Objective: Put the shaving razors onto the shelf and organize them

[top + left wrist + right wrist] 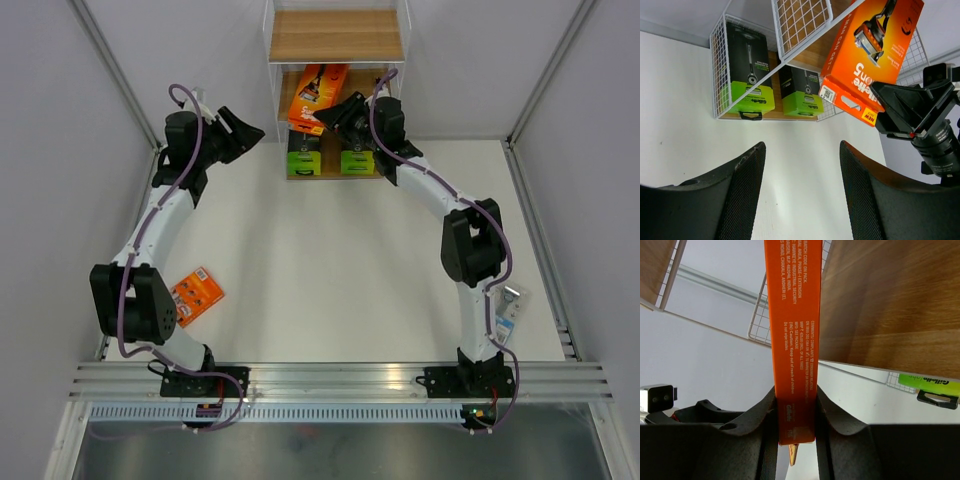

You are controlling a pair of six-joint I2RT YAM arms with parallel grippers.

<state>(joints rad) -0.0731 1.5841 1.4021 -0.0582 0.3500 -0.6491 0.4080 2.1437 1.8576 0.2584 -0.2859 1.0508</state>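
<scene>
My right gripper (335,113) (795,415) is shut on the lower edge of an orange razor pack (318,93) (792,330) (872,50). It holds the pack tilted at the front of the shelf (335,35), level with the middle tier. Two green-and-black packs (304,158) (357,160) (747,65) (800,90) stand side by side on the bottom tier. A second orange pack (196,293) lies flat on the table by the left arm. A light blue pack (507,310) lies beside the right arm's base. My left gripper (240,130) (802,165) hangs open and empty, left of the shelf.
The shelf's white wire frame (720,65) and wooden boards (890,305) are close to the right gripper. Grey walls enclose the table on the left, right and back. The right arm's elbow (472,245) rises over the table's right half.
</scene>
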